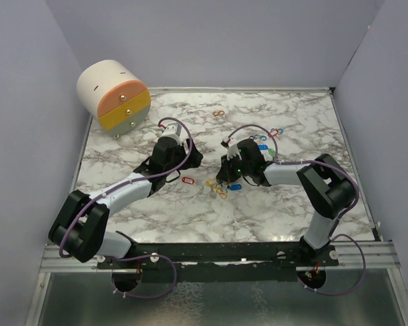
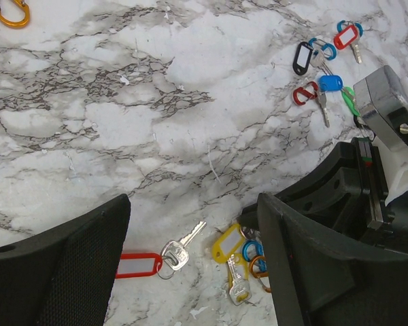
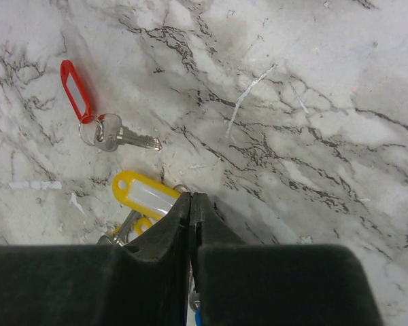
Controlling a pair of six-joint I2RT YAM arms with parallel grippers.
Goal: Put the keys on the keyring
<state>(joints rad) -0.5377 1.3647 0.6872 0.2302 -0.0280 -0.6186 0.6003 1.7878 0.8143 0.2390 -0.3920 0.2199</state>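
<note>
A key with a red tag (image 2: 139, 263) lies flat on the marble between my left gripper's (image 2: 194, 204) open fingers, which hang above it. Just to its right lie two keys with yellow tags (image 2: 228, 242), beside small blue (image 2: 251, 250) and orange (image 2: 258, 266) carabiner-style keyrings. My right gripper (image 3: 190, 195) is down on that cluster. It is shut, with its tips meeting at the ring end of the upper yellow tag (image 3: 146, 195). Whether the ring is pinched is hidden. The red-tagged key (image 3: 76, 89) lies apart to the left.
More keys with red, blue, black and green tags (image 2: 323, 64) lie in a bunch behind the right arm (image 1: 313, 176). A larger orange carabiner (image 1: 219, 113) lies at the back. A round drawer unit (image 1: 114, 95) stands at the back left. Walls enclose the table (image 1: 190, 224).
</note>
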